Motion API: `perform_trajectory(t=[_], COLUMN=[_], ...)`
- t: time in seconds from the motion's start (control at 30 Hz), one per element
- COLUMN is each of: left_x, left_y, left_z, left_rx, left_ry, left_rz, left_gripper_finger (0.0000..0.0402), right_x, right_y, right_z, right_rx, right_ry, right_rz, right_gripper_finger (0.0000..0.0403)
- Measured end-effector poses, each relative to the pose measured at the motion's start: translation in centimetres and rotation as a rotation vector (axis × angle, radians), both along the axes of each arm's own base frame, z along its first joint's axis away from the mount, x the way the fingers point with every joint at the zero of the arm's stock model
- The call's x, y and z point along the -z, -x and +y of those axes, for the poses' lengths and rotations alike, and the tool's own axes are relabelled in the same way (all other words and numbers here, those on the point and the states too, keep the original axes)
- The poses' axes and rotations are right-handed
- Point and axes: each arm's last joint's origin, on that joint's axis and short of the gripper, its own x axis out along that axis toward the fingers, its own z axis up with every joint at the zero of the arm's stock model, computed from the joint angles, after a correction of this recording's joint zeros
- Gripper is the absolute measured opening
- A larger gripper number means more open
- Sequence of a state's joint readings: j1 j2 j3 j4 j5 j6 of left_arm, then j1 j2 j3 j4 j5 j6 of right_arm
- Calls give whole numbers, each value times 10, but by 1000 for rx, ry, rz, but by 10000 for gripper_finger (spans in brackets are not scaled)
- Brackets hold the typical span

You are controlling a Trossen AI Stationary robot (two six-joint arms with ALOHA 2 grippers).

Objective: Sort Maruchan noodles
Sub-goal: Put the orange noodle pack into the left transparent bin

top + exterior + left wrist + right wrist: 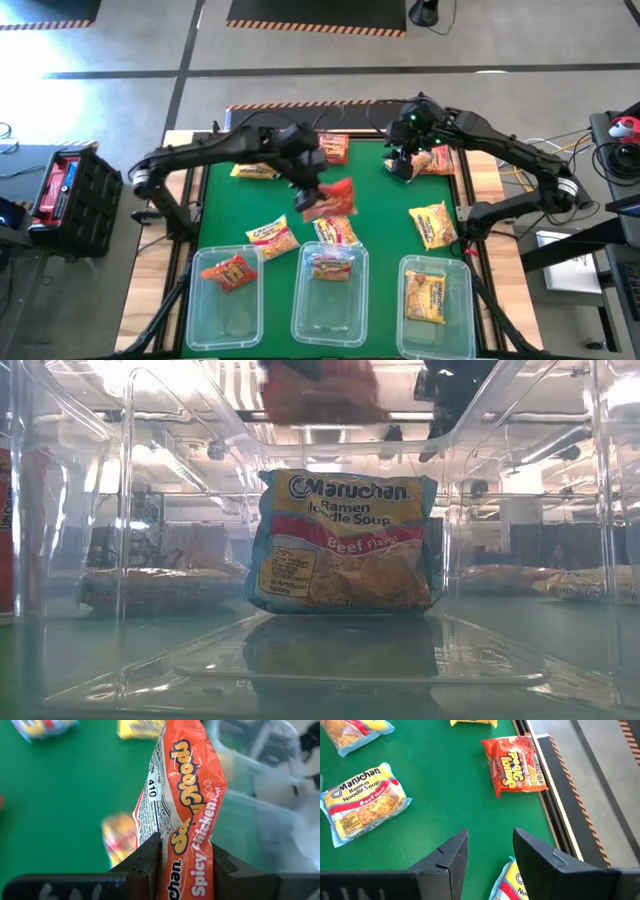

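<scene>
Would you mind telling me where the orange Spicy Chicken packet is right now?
The Spicy Chicken packet hangs in the left pincer, shut on it, above mid-table in the high view, just behind the middle tub and the beef packets lying before it.

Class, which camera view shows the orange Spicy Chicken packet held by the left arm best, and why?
The left wrist view: the Spicy Chicken packet fills the picture, label readable, pinched by the left gripper. The high view shows it small, hanging above the green mat. The low view catches only its blurred lower part. The right wrist view misses it.
</scene>
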State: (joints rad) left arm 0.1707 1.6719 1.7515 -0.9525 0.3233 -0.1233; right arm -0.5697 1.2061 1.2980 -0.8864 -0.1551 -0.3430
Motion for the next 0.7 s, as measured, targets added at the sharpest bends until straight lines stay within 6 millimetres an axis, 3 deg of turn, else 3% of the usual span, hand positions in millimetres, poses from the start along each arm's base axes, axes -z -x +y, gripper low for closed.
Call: perform_trajectory(t=[0.3,0.57,0.7], left_x=[22,25,42], left_y=[69,152,189], left_z=[-71,-127,-148], left_rx=[-48,-202,-262], left_ry=[160,207,275], left_rz=[166,160,209], left_gripper_finger=[82,82,82], right_x=[1,4,5], right_y=[0,3,5], right_z=[0,2,3], right_rx=[70,177,233], right_ry=[-59,-166,-217], right_rz=[-12,2,8], right_gripper_finger=[146,146,146])
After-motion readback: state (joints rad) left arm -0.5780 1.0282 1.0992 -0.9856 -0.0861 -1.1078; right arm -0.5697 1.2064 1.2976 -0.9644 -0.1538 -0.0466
